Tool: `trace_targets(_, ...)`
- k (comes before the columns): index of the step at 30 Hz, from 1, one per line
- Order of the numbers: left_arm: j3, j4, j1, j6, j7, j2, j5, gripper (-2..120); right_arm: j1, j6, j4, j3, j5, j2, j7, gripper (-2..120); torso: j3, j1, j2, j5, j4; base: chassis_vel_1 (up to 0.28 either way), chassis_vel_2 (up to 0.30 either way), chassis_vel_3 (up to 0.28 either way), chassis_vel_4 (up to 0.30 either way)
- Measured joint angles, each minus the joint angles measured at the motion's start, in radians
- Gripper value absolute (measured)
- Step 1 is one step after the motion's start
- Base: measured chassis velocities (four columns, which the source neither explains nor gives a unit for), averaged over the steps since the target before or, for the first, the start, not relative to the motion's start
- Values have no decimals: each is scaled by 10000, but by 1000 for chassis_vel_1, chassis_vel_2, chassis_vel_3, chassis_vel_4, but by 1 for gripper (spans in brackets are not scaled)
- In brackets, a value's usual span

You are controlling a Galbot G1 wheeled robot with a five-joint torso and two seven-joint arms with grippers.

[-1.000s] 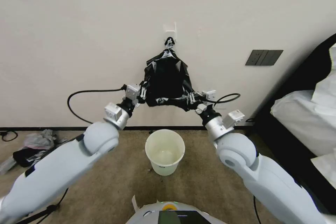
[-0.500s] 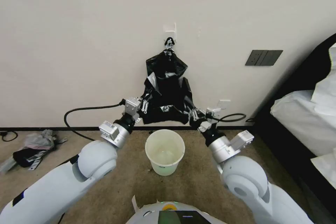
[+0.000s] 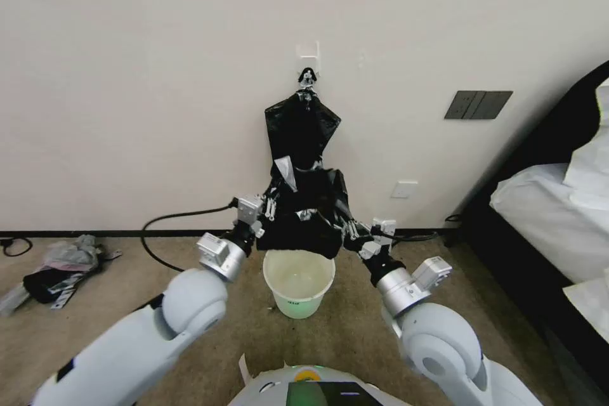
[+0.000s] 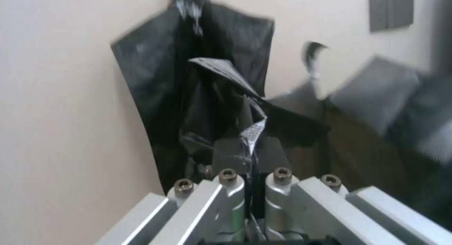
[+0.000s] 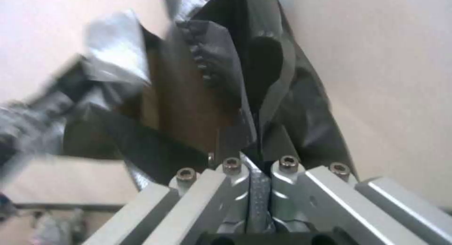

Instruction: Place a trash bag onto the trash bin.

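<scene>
Both arms out front, low, over the carpeted floor by the wall. My left end effector [image 3: 265, 210] is clenched on one edge of the thin, glossy black plastic trash bag [image 3: 303, 219]; my right end effector [image 3: 351, 236] is clenched on the opposite edge. Left wrist view: film pinched between the fingers [image 4: 229, 188]. Right wrist view: same, a pleated edge caught between the pads.

Bag hangs stretched between the two grips, its lower hem just above the far rim of the small round cream-white plastic trash bin [image 3: 298, 279], which stands on the floor near the wall, directly before my base.

Step in hand, as I judge it: bring the bag's mouth over the rim. Keep both grips level and spread wider than the rim, so the opening stays taut; slack film would fold shut.

Around: flat bundle of black bags [image 3: 302, 124] clipped to a wall hook [image 3: 307, 78], just behind my bag, could snag. Cable [image 3: 171, 219] trails off the left wrist. Heap of cloth [image 3: 54, 263] at left, well apart. Bed [image 3: 558, 203] at right.
</scene>
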State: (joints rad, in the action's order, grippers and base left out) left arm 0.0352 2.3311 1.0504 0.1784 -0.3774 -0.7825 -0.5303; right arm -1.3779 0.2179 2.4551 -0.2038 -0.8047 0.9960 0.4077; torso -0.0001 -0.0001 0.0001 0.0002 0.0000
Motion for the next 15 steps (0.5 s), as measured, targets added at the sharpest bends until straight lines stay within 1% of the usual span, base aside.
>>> trace_targets(1, 0, 0, 0, 0, 0, 0, 0, 0, 0, 0, 0, 0, 0, 0, 0, 0, 0, 0, 0, 0, 0, 0, 0, 0, 0)
trace_targets(2, -126, -180, -25, -27, 0, -133, 56, 0, -52, -34, -210, -40, -13, 37, -22, 0, 0, 0, 0, -2, 0, 0, 0, 0, 0)
trace_targets(4, -504, -770, -130, -85, -44, -510, 212, 0, -143, -105, -860, -142, -174, 228, -15, 0, 1, 1, 1, 0, -1, 0, 0, 0, 0)
trace_targets(5, -504, -770, -130, -85, -44, -510, 212, 0, -143, -105, -860, -142, -174, 228, -15, 0, 1, 1, 1, 0, -1, 0, 0, 0, 0)
trace_targets(8, -713, -1250, -26, -232, -93, -795, 253, 0, -216, -159, -1105, -186, -144, 465, -2, 0, 1, 1, 0, -1, 0, 0, 0, 0, 0)
trace_targets(9, -713, -1250, -26, -232, -93, -795, 253, 0, -216, -159, -1105, -186, -144, 465, -2, 0, 1, 1, 0, -1, 0, 0, 0, 0, 0)
trace_targets(10, -791, -1411, 75, -290, -116, -915, 311, 0, -279, -163, -1066, -248, -116, 512, 6, 0, 1, 1, 0, -2, 2, 0, 0, 0, 0)
trace_targets(15, -950, -1472, 146, -298, -221, -1122, 403, 0, -474, -163, -784, -361, -90, 488, 27, 0, 1, 1, 0, -2, 0, 0, 0, 0, 0)
